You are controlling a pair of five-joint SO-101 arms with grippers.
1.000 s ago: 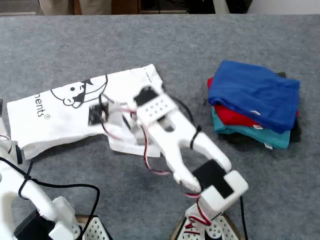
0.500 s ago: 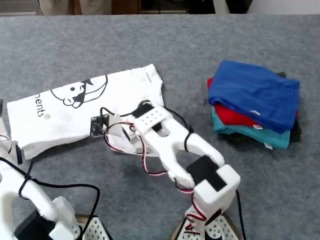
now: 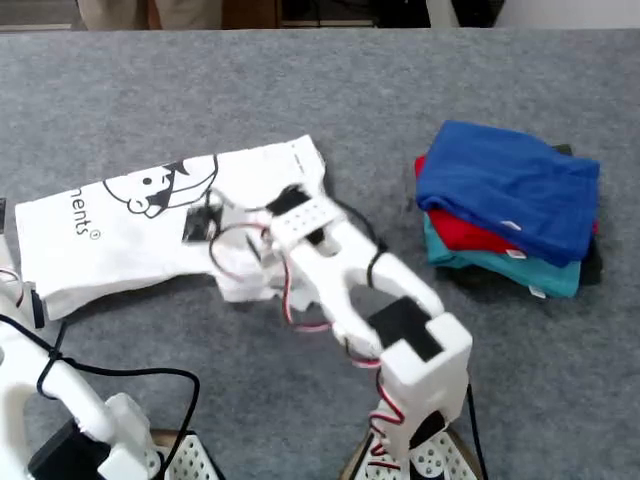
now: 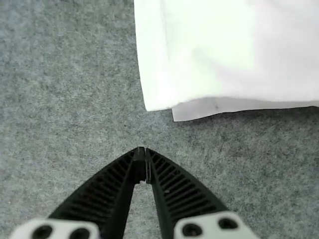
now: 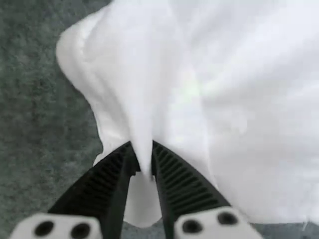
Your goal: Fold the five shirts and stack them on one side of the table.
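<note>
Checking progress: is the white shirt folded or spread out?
Partly folded: the white shirt lies as a long layered strip; the right gripper pinches its bunched end.

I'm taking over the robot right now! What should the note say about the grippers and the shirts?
Left gripper: shut, empty, over the table near the white shirt.
Right gripper: shut on a fold of the white shirt.
Stack: on the table's right side, with the blue shirt on top, then the red shirt, the teal shirt and a dark edge beneath.
Done: those look folded and stacked.
Left: finish folding the white shirt and add it to the stack.
</note>
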